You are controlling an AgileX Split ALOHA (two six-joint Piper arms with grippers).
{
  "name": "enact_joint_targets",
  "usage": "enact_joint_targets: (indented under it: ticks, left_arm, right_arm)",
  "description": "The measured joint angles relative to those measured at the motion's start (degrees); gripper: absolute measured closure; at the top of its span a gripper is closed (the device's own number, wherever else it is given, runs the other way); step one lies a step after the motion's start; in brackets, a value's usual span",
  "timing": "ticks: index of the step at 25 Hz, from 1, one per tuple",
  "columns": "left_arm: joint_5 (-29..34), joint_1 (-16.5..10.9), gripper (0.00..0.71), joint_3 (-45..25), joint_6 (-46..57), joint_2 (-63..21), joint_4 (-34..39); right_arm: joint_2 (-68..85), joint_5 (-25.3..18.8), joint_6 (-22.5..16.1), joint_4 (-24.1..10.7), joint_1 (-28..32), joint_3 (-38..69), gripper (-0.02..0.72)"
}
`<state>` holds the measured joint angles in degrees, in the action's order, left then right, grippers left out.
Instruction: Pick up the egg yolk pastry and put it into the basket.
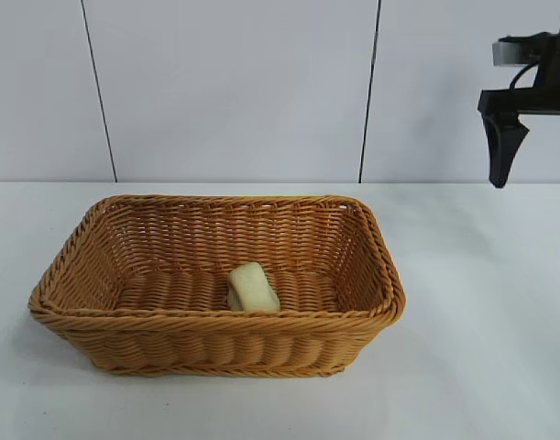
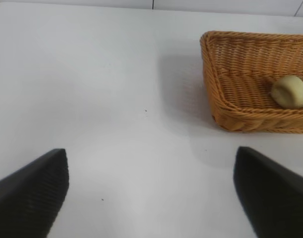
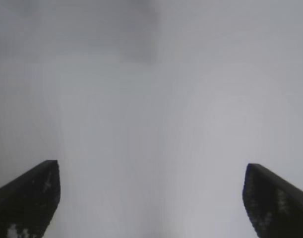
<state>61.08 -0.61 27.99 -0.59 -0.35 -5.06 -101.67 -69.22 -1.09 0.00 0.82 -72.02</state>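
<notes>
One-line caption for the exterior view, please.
Egg yolk pastry lies inside the wicker basket; the open right end effector hangs above the table's right side.

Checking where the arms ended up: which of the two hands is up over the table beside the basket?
The right hand, open and empty, hanging above the table off the basket's side. The left hand sits low, farther off.

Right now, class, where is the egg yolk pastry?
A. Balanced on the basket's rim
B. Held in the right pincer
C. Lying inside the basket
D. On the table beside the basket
C: the egg yolk pastry lies on the floor of the basket, near its front wall.
</notes>
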Motion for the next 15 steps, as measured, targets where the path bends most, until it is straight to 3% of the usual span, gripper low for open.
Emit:
enact_joint_targets:
  ticks: [10, 15]
  left_arm:
    - [0.0, 0.0, 0.014, 0.0, 0.0, 0.0, 0.0]
    - [0.0, 0.0, 0.014, 0.0, 0.0, 0.0, 0.0]
  right_arm:
    - [27.6, 0.5, 0.5, 0.4, 0.0, 27.8, 0.008]
    - [45.3, 6.2, 1.9, 0.5, 0.0, 37.9, 0.008]
